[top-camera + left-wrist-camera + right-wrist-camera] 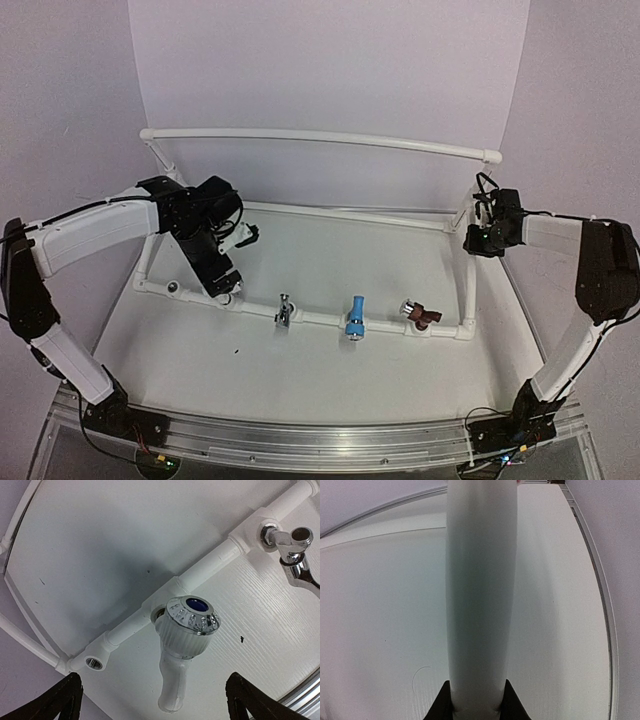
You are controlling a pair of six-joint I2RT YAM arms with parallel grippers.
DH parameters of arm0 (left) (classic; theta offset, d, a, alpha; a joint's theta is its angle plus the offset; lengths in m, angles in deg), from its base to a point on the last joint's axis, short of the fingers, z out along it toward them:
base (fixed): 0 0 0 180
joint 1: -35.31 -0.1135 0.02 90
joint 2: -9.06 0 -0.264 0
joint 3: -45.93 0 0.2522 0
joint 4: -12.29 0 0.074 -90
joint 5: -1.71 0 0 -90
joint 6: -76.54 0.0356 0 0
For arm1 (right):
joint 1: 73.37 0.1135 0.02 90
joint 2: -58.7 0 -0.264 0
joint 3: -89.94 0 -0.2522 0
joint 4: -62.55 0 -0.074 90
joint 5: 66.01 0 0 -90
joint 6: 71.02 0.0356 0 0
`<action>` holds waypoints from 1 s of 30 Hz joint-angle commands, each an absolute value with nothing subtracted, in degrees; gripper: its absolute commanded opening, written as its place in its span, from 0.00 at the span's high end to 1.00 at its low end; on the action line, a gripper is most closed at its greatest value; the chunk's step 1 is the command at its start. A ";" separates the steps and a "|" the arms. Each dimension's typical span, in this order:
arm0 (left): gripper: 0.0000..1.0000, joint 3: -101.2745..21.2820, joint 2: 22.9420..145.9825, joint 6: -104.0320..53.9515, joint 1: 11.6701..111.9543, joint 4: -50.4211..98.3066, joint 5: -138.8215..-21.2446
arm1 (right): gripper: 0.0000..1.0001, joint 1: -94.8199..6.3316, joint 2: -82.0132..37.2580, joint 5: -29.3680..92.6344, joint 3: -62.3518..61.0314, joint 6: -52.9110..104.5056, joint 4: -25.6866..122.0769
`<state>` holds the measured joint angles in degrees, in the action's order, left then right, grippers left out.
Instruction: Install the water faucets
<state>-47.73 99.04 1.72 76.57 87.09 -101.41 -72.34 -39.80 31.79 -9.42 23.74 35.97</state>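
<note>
A white plastic faucet point(185, 640) with a chrome-ringed, blue-capped knob sits in a socket of the front pipe point(210, 567), its spout pointing toward me. My left gripper point(155, 707) is open; its black fingers point(65, 700) stand wide on either side of the spout, apart from it. In the top view the left gripper point(222, 285) covers that faucet. Along the same pipe sit a chrome faucet point(284, 312), a light blue one point(355, 318) and a reddish-brown one point(422, 314). My right gripper point(478, 238) is shut on the frame's right side pipe point(480, 580).
The white PVC pipe frame point(320, 137) encloses the work area, with a raised rail at the back. An empty threaded socket point(93, 663) sits at the front pipe's left end. The chrome faucet point(295, 555) shows in the left wrist view. A metal rail point(320, 440) runs along the table's near edge.
</note>
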 commanded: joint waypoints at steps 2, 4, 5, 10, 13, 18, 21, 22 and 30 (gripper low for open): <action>0.00 -55.51 94.04 -5.34 76.62 88.28 -101.57 | 1.00 -72.93 -39.56 31.08 -8.62 18.23 35.92; 0.00 -57.32 92.78 -10.43 76.59 86.96 -104.30 | 1.00 -72.93 -39.50 31.34 -8.54 18.00 35.80; 0.00 -58.34 92.31 -14.21 76.62 86.80 -106.62 | 1.00 -72.93 -39.43 31.47 -8.53 17.78 35.76; 0.00 -59.41 90.50 -27.77 76.62 89.41 -104.61 | 0.95 -72.93 -38.85 31.01 -7.66 16.38 34.74; 0.00 -56.59 88.64 -32.20 76.60 89.07 -98.69 | 0.90 -72.94 -38.79 30.78 -6.98 15.95 33.75; 0.00 -52.34 83.86 -46.26 76.53 88.18 -98.60 | 0.72 -72.95 -38.94 30.52 -6.51 15.72 32.64; 0.00 -49.18 80.18 -57.22 76.53 87.22 -98.80 | 0.57 -72.94 -38.94 30.83 -6.54 16.01 32.38; 0.00 -47.76 78.85 -60.27 76.53 86.02 -98.21 | 0.47 -72.96 -38.94 30.92 -6.57 16.08 32.41; 0.00 -42.49 74.90 -79.15 76.54 88.56 -101.47 | 0.10 -72.93 -39.60 30.72 -6.36 16.49 32.27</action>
